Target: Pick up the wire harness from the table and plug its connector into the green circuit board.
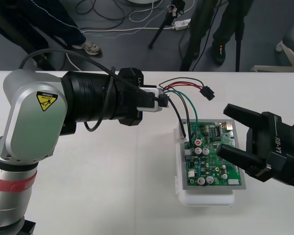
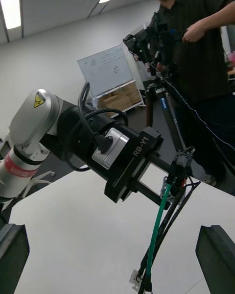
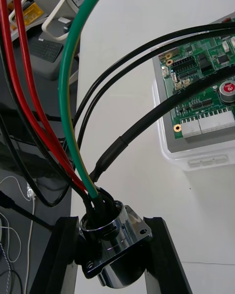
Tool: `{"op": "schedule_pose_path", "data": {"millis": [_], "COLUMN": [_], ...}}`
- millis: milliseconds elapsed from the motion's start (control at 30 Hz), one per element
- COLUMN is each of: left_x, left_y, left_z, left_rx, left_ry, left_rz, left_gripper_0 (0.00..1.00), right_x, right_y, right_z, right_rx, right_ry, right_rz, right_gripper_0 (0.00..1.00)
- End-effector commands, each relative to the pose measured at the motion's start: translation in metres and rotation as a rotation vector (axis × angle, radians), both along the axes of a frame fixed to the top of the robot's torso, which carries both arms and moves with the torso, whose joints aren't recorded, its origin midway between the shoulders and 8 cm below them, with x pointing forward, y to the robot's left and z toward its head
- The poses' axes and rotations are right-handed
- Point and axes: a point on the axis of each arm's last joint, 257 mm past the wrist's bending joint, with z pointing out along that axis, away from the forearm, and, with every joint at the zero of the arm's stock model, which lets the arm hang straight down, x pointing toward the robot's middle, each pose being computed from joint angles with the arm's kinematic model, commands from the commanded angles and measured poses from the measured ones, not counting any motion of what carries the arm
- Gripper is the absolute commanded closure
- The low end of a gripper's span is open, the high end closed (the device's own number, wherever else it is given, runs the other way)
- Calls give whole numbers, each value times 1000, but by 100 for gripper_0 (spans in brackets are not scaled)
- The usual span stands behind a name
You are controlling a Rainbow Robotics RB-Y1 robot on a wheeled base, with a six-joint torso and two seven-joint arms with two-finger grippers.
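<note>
The left tool point(image 1: 160, 100), clamped on the harness point(image 1: 183, 80) at its socket point(image 3: 115, 237), holds it above the tabletop point(image 1: 112, 171), plug point(image 1: 206, 92) pointing towards the open-fingered right tool point(image 1: 223, 131) beside the board point(image 1: 206, 166)

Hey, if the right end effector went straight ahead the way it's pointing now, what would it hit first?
Probably the wire harness: its wires hang from the left end effector, which holds the socket, directly in front of the open right end effector. Depth is uncertain.
</note>
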Motion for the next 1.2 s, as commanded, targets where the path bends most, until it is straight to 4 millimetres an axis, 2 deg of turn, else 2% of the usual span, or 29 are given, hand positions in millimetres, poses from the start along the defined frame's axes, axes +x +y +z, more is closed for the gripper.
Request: {"op": "schedule_pose_path", "data": {"millis": [33,433,900,1200], "left_x": [1,9,15,16], "left_y": [-26,-24,-25,-24], "left_z": [38,34,36,36], "left_rx": [-63,-73,-76,-75], "left_ry": [-94,-104,-114,-117], "left_rz": [-17,26,63,66], "left_gripper_0": [100,100,100,100], "right_x": [-6,26,42,48], "right_y": [10,4,23,24], "right_z": [9,19,22,28], "right_rx": [58,93,133,133], "right_ry": [42,50,64,45], "right_rz": [-14,-197,-275,-291], "right_gripper_0": [0,0,0,0]}}
